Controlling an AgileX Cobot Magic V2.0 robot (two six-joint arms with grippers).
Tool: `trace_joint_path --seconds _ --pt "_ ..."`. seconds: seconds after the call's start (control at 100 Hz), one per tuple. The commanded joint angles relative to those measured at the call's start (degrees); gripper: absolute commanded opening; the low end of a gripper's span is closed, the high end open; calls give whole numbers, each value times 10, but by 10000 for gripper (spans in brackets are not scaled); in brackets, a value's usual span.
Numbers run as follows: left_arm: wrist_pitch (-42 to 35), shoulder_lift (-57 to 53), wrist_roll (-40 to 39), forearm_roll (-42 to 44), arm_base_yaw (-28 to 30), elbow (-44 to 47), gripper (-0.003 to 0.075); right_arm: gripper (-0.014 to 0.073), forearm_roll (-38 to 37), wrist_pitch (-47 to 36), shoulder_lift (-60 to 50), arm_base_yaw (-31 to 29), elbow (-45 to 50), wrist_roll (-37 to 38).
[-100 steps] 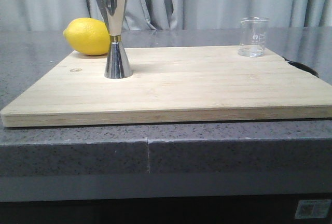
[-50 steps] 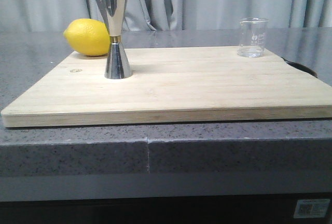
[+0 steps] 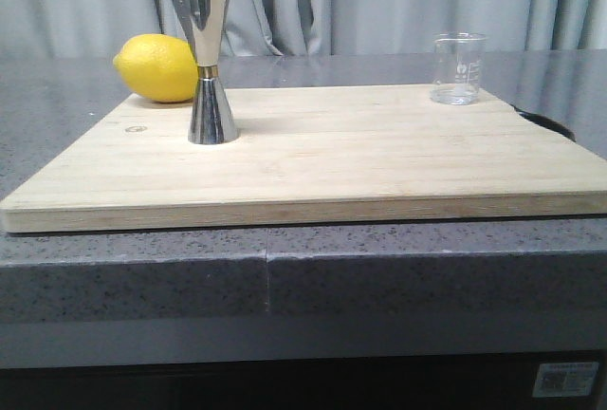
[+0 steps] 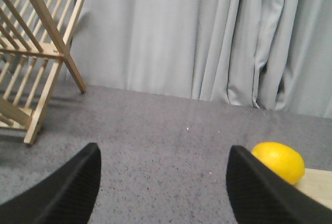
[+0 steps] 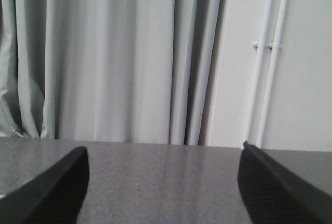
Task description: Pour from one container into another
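A small clear glass beaker [image 3: 459, 68] with faint white markings stands upright at the far right of the wooden board [image 3: 360, 158]. The tall steel hourglass jigger [image 3: 208, 61] with a gold waist band stands upright at the board's far left. No gripper shows in the front view. In the left wrist view my left gripper [image 4: 162, 154] is open over bare grey counter, holding nothing. My right gripper [image 5: 163, 154] is open too in the right wrist view, above grey counter, with nothing between its fingers. Neither wrist view shows the beaker or the jigger.
A yellow lemon [image 3: 156, 67] lies just behind the jigger on the board's back left corner; the lemon [image 4: 278, 162] also shows beside my left gripper's finger. A wooden dish rack [image 4: 32, 58] stands on the counter. Grey curtains hang behind. White pipes [image 5: 271, 53] run down the wall.
The whole front view has shifted slightly left and down in the frame. The beaker, jigger and lemon keep their places on the board.
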Motion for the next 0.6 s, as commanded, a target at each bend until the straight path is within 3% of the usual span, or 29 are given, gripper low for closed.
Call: trace_joint_path --seconds 0.0,0.35,0.47,0.59 --pt "4 1 -6 -27 1 1 474 531 5 11 -6 -3 7 -2" --pt "7 1 -4 -28 1 16 448 522 12 11 -10 -3 33 -2" --pt "16 1 -4 -28 1 16 357 419 12 5 -10 -3 33 -2" --pt "27 1 -4 -28 1 16 229 249 12 -10 -10 -3 33 -2"
